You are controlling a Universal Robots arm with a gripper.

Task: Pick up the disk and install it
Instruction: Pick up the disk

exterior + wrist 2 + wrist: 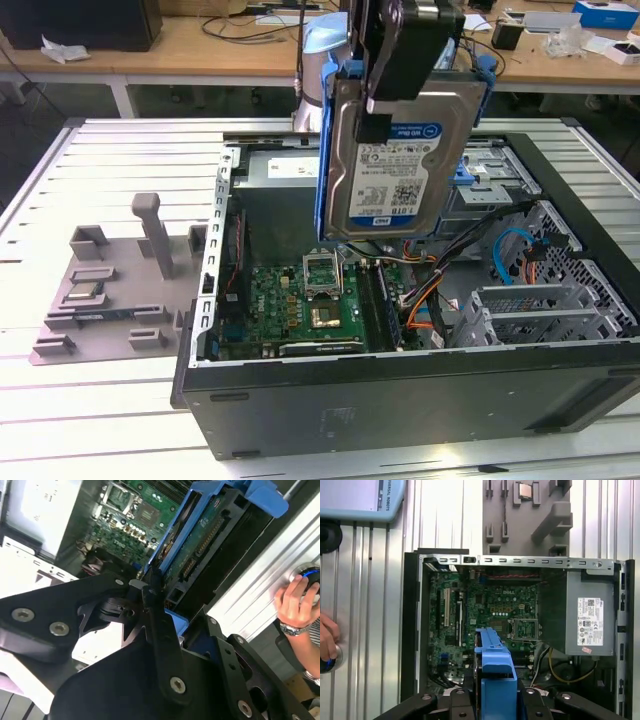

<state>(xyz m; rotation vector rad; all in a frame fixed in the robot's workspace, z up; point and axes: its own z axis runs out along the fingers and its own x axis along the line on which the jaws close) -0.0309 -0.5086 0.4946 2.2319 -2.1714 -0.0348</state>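
The gripper [374,118] is holding the disk [400,170] in the air above the open computer case [400,405], which is lying on its side on a slatted metal table [120,420]. In the exterior view the disk is standing on end, its long axis running nearly vertical with a slight lean. Its white-and-blue labelled face is pointing toward the camera, and the blue carrier frame [323,170] is showing along its edges. The jaws are clamping the disk's upper part, one black finger [374,98] pressing across the labelled face and the other hidden behind the drive. The gripper body is covering the disk's top edge, and the arm is being cut off at the top of the picture. In both wrist views the disk is appearing edge-on between the black fingers, hanging over the green motherboard [485,610]; the second wrist view is showing its circuit-board side [200,540]. A person's hand [295,604] is resting on a round button [311,574] on the table beside the case.
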